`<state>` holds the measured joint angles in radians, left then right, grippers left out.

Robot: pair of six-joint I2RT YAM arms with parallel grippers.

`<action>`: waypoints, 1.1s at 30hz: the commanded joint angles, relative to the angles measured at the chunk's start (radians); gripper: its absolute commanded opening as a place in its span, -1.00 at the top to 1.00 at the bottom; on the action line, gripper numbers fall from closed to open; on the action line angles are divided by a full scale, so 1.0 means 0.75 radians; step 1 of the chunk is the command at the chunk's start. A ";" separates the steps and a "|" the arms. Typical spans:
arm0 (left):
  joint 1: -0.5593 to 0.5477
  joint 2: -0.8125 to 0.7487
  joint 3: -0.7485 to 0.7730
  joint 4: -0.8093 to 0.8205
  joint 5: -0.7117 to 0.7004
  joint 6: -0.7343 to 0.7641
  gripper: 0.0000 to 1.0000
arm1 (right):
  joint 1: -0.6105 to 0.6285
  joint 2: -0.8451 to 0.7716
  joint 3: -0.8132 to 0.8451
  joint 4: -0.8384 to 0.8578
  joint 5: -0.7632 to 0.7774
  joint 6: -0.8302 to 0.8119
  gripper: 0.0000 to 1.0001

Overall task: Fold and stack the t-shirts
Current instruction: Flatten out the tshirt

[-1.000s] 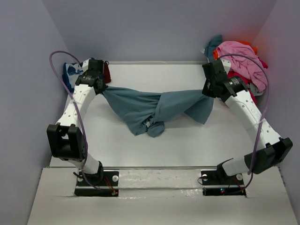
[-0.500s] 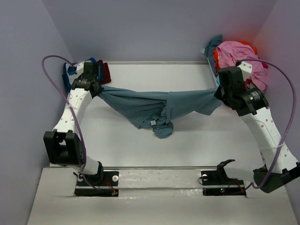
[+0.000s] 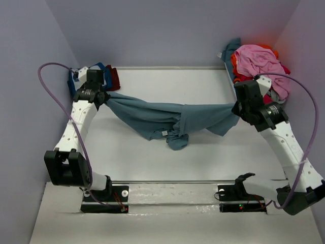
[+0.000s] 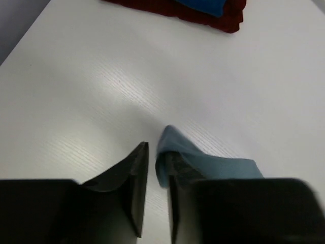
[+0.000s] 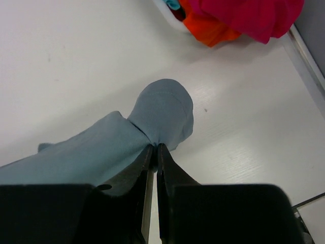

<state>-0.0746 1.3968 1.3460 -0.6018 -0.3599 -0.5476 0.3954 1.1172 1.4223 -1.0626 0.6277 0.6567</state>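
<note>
**Top external view.** The slate-blue t-shirt (image 3: 167, 119) is strung between the left gripper (image 3: 104, 96) and the right gripper (image 3: 237, 108). Over the last second both arms are seen to have swung outward, so the shirt is drawn out longer. In the last half second it has sagged a little. Its long axis runs left to right across the surface (image 3: 167, 168). A twisted bunch hangs at the middle toward the near side, so spreading is judged unfinished and folding not yet begun. Folded tees (image 3: 109, 77) lie far left and an unsorted heap (image 3: 259, 61) far right.

**Left wrist view.** The jaws of the left gripper (image 4: 155, 152) stand a slit apart. A corner of the shirt (image 4: 213, 165) sits at one tip, but a grip cannot be confirmed.

**Right wrist view.** The jaws of the right gripper (image 5: 154, 147) are closed tight on a gathered end of the shirt (image 5: 162, 109).
</note>
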 commanded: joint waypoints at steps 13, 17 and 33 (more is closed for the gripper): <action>-0.240 0.160 0.124 0.072 0.124 0.212 -0.98 | -0.010 0.173 -0.021 0.065 -0.111 -0.041 0.78; -0.467 0.256 0.171 -0.030 0.093 0.215 -0.98 | -0.010 0.232 -0.017 0.112 -0.186 -0.078 0.69; -0.667 0.050 -0.332 -0.098 0.169 0.029 -0.98 | -0.010 0.872 0.380 0.290 -0.456 -0.258 0.67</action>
<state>-0.5594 1.5383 1.1545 -0.6495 -0.2348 -0.4850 0.3927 1.6791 1.6089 -0.9283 0.3790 0.5140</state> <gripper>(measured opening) 0.986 0.164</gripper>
